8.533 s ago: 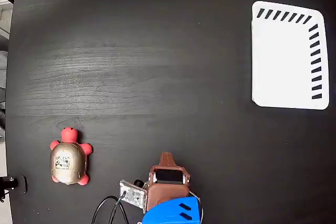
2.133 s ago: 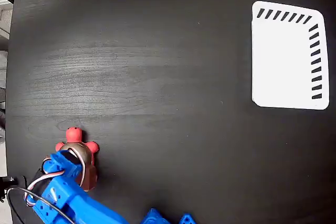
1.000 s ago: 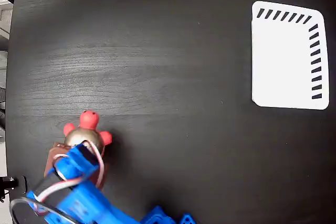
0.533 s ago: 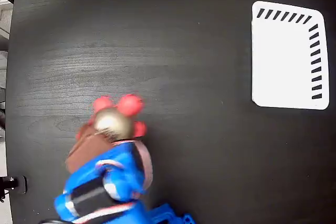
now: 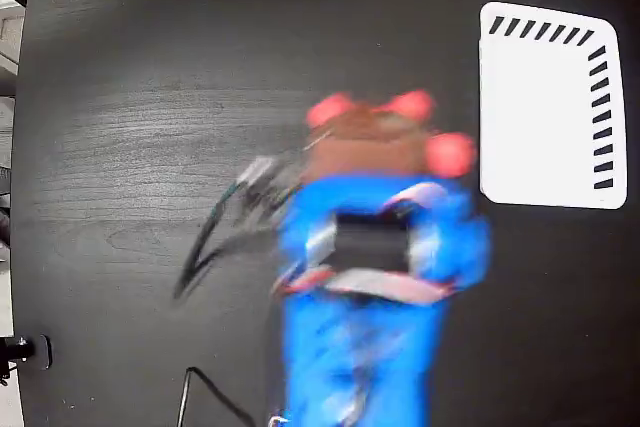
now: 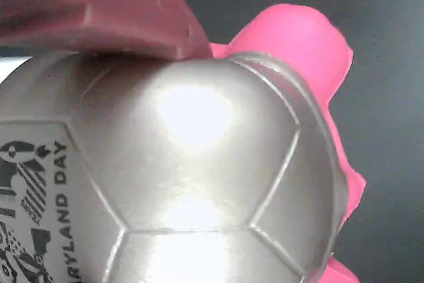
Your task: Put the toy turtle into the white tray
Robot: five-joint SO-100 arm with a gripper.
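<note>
The toy turtle is lifted above the table in the fixed view, blurred, with its red head and feet sticking out around my gripper. The gripper is shut on the turtle, and its brown fingers cover most of the shell. Up close in the wrist view, the metallic shell with its printed label fills the picture. A brown finger presses on its top and a pink-red foot shows behind. The white tray with black slots lies flat just right of the turtle, with nothing on it.
The blue arm rises from the bottom edge at the middle, with loose cables trailing to its left. The dark wooden table ends at the left edge of the picture.
The arm has swung fast from the lower left up and to the right, carrying the turtle off the table to just left of the tray.
</note>
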